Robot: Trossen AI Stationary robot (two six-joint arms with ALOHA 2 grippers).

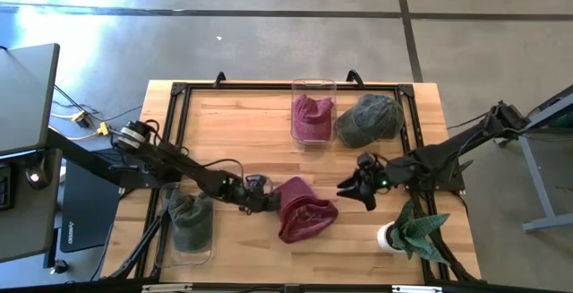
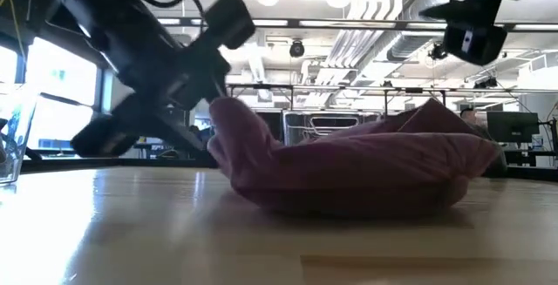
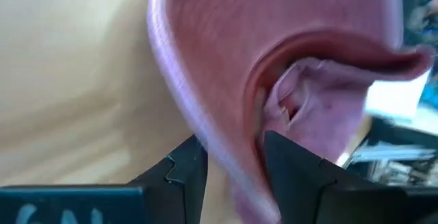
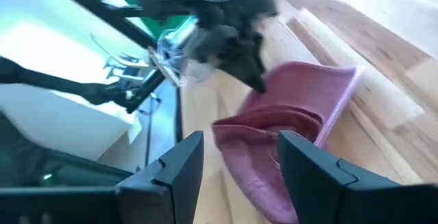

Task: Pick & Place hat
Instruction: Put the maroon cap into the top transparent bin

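A maroon cap (image 1: 306, 209) lies on the wooden table near the middle, also filling the low view as the cap (image 2: 349, 167). My left gripper (image 1: 262, 194) reaches in from the table's left and is part open around the cap's brim. My right gripper (image 1: 356, 189) is open and hovers just right of the cap, raised above the table (image 2: 475, 23). In the right wrist view the cap (image 4: 287, 114) lies ahead of my open right gripper (image 4: 239, 162), which touches nothing. My left gripper (image 3: 229, 162) has the cap's brim (image 3: 205, 131) at the cap's left end between its two open fingers, one finger (image 3: 181, 176) under and one finger (image 3: 294, 166) inside the curve. It slants down from the table's left. The cap's crown (image 2: 375, 176) rests on the table.
A clear bin (image 1: 312, 87) at the far side holds another maroon cap (image 1: 311, 118); a green cap (image 1: 369, 119) lies beside it. A clear bin (image 1: 170, 248) at the near left holds a green cap (image 1: 191, 219). A potted plant (image 1: 416, 230) stands near right.
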